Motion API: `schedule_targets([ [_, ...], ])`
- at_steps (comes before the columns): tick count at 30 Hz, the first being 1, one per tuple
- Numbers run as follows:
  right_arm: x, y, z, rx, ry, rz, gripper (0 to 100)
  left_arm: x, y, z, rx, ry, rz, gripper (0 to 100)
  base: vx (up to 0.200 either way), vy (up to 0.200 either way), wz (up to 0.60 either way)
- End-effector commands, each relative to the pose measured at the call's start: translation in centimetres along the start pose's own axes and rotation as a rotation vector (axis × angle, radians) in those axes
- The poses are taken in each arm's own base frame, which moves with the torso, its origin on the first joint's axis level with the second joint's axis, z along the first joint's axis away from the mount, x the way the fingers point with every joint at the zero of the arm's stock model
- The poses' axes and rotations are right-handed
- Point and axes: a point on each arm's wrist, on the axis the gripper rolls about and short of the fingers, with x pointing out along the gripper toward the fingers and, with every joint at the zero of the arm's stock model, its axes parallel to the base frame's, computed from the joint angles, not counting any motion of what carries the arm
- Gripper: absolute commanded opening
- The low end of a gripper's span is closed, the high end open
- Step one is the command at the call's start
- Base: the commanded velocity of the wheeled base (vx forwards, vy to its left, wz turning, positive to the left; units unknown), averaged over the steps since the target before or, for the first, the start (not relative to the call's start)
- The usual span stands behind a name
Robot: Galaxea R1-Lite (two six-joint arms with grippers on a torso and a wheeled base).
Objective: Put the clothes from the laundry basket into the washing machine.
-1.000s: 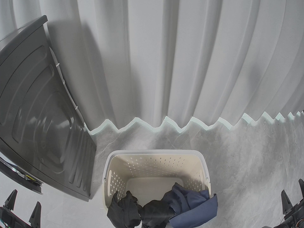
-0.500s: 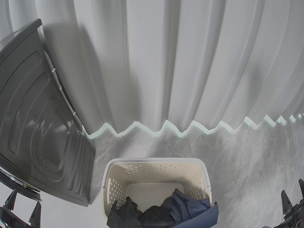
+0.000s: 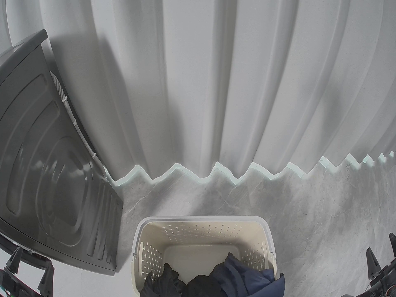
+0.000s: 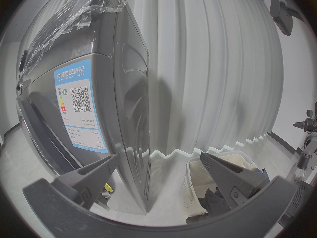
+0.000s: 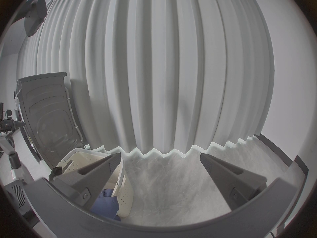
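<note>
Left gripper [image 3: 34,258] hung low, well to the left of the laundry basket [image 3: 202,219], its fingers spread wide with nothing between them. Between it and the basket stood the washing machine [image 3: 49,166], a grey box turned so that its ribbed side panel faced the basket. Its near lower corner stood close to the basket's left wall but apart from it. In the left wrist view the machine's front, with a blue-edged label [image 4: 79,106] and a dark curved rim [image 4: 39,129], faced away from the basket; whether the door stood open could not be told. Clear plastic film [image 4: 82,7] lay crumpled on the machine's top. The basket, cream with star-shaped holes, sat on the grey stone floor [image 3: 330,211], with a white pleated curtain [image 3: 227,83] hanging behind it. The clothes [image 3: 206,285] lay at the basket's near end: black garments [image 3: 169,283] toward its left, a dark blue garment [image 3: 243,279] toward its right, draped over the rim's near right corner. Right gripper [image 3: 380,244] hung well to the right of the basket, fingers likewise spread and empty.
</note>
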Motion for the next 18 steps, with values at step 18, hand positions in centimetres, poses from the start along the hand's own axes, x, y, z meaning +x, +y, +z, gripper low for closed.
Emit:
schedule_targets([
  [18,0.0,0.0,-0.48,0.0,0.0,-0.001,100,-0.02,0.01,-0.49,-0.002,-0.002,0.0,100,0.033,0.0,0.0],
])
